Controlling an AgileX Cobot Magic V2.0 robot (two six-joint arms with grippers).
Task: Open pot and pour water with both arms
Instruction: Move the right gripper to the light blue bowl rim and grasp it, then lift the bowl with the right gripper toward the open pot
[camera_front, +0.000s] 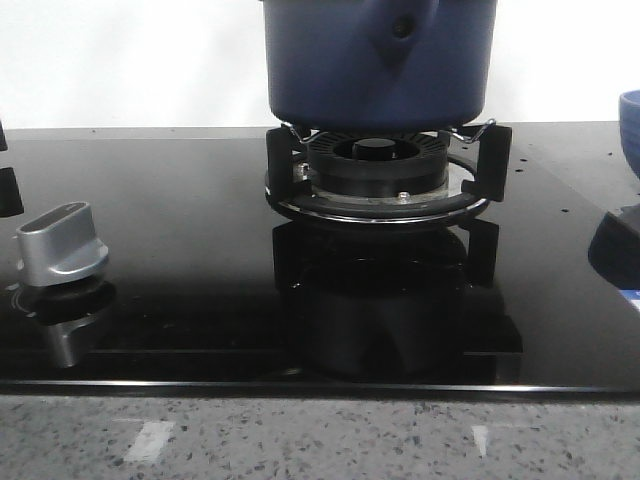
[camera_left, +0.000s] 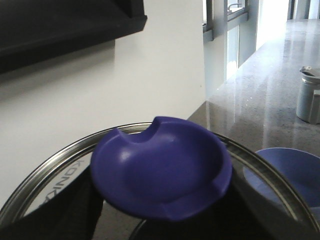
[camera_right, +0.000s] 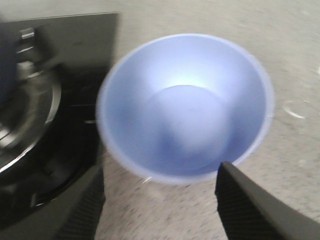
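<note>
The pot (camera_front: 378, 62), dark navy with a tapering handle lug pointing toward the front camera, is sitting on the black burner grate (camera_front: 385, 170) of a glossy black glass cooktop (camera_front: 200, 290), which is resting on a speckled grey stone surface (camera_front: 320, 440). A silver control knob (camera_front: 62, 243) is standing on the glass well to the left of the burner, and the rim of a lighter blue bowl (camera_front: 630, 125) is showing at the far right edge of the front view. In the left wrist view, a dished navy lid knob (camera_left: 162, 167) is filling the middle of the picture, sitting on a glass lid with a steel rim (camera_left: 47, 172); grey lettering is printed on the glass beside the rim, reading roughly "KONK", the rest being cut off. The left gripper (camera_left: 165, 220) is showing dark fingers (camera_left: 75, 210) on either side of the knob, but whether the jaws are clenched on it cannot be told. A grey metal container (camera_left: 309, 97) is standing far off on the surface. In the right wrist view, the right gripper (camera_right: 160, 200) is hanging over the blurred light blue bowl (camera_right: 185, 105), its jaws spread wide and grasping nothing, the bowl sitting on the stone just beside the cooktop's edge.
</note>
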